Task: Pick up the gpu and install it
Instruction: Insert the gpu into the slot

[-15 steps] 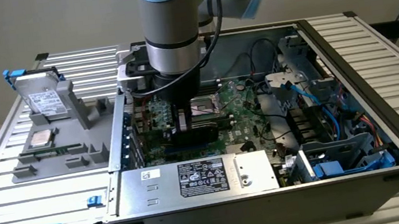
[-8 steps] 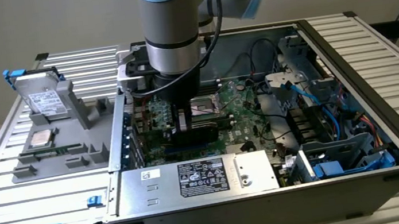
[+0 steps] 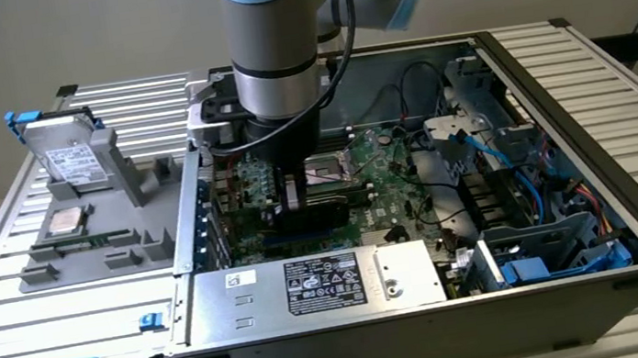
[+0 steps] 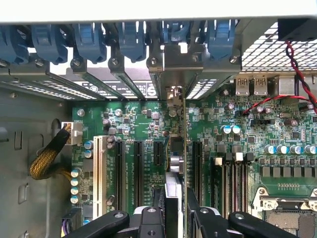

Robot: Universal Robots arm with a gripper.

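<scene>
Exterior view: the gripper (image 3: 295,197) is lowered inside the open computer case (image 3: 617,195), over the motherboard (image 3: 388,184), with the gpu (image 3: 253,184) upright beside it. Wrist view: the jaws of the gripper (image 4: 176,201) pinch the gpu (image 4: 178,146), which stands edge-on among the expansion slots (image 4: 138,168), its bracket end at the rear slot covers (image 4: 124,79).

Soft, even light across the exterior view; the arm (image 3: 272,55) shades the motherboard (image 3: 391,174) at centre (pale glare on the table (image 3: 10,317) slats, lower left).
</scene>
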